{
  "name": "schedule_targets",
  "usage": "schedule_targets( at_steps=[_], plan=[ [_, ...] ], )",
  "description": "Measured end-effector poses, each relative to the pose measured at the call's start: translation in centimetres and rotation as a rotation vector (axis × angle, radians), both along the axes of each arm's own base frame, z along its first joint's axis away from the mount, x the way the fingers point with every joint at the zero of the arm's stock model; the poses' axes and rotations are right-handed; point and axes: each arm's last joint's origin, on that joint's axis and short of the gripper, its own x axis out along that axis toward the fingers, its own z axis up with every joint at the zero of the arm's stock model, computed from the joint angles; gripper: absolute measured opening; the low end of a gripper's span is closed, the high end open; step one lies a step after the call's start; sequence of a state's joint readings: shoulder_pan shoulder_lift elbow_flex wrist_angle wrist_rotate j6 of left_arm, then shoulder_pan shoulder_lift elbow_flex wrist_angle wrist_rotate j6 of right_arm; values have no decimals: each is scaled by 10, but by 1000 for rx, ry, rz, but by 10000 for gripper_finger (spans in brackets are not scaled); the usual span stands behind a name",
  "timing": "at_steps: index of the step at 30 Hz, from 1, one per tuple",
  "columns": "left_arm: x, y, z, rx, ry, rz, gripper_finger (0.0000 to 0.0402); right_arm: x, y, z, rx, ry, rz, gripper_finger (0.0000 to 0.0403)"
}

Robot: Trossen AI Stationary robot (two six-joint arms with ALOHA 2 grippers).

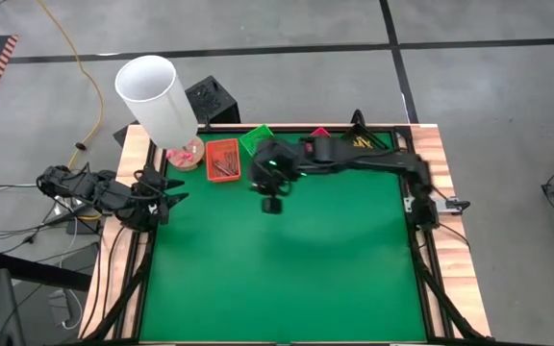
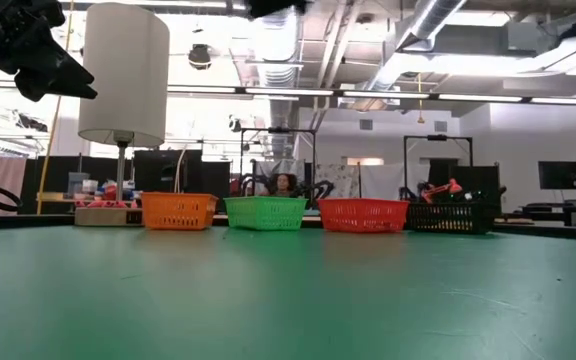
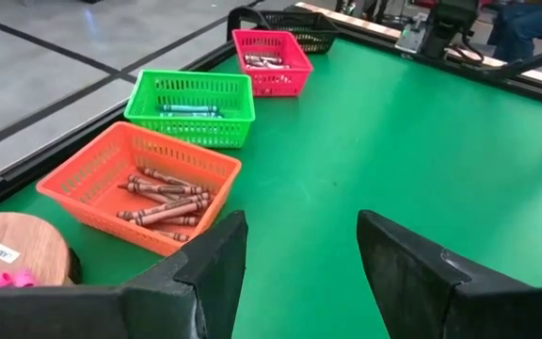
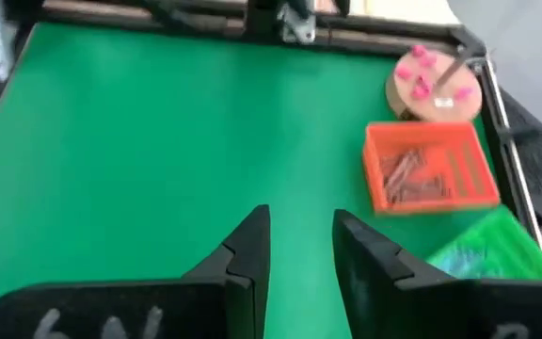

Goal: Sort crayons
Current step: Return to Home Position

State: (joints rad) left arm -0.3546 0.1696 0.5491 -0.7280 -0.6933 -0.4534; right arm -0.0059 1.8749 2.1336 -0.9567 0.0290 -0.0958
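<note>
1. No loose crayon shows on the green table mat. The task's sticks lie in a row of small plastic trays along the far edge.
2. A loose heap of thin brown crayons fills the square orange mesh tray. A few blue-green crayons lie in the green mesh tray, and some greyish crayons lie in the pink-red mesh tray. What the black mesh tray holds is too small to tell.
3. The right gripper is the nearer tool. It hangs over the mat just beside the orange tray, on the side toward the table's middle, so the brown heap lies to its far left. Those crayons' long axes run roughly far-to-near across the table.
4. The right gripper's two dark fingers stand apart, with only bare mat in the gap and nothing pinched. Its arm reaches from the right edge across the far half of the table, wrist turned downward.
5. The left gripper sits folded back at the left edge, looking along the tray row. Its fingers are spread wide and hold nothing.
6. Judging from this, the sorting looks finished and only a retreat remains. The right arm would draw back rightward alongside the green, pink-red and black trays, so lifting clear first would avoid nudging them. The white cylindrical lamp stands on the far side of the orange tray, off that path.
</note>
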Motion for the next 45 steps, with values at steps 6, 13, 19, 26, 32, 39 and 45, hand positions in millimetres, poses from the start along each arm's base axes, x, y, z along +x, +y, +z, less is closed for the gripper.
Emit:
schedule_targets(
  at_steps=[6,13,19,26,32,39,45],
  plan=[
    [0,0,0,0,0,0,192,-83,42,5,-20,-102,-51,113],
    [0,0,0,0,0,0,192,-164,65,-26,33,-455,-85,113],
    [0,0,0,0,0,0,192,-211,64,-61,100,-636,-75,113],
    [0,0,0,0,0,0,192,-250,59,-98,156,-750,-71,113],
    [0,0,0,0,0,0,192,-271,54,-129,135,-821,-121,113],
    [0,0,0,0,0,0,192,-284,51,-152,133,-856,-117,113],
    [0,0,0,0,0,0,192,-292,43,-171,112,-862,-228,113]
  ],
)
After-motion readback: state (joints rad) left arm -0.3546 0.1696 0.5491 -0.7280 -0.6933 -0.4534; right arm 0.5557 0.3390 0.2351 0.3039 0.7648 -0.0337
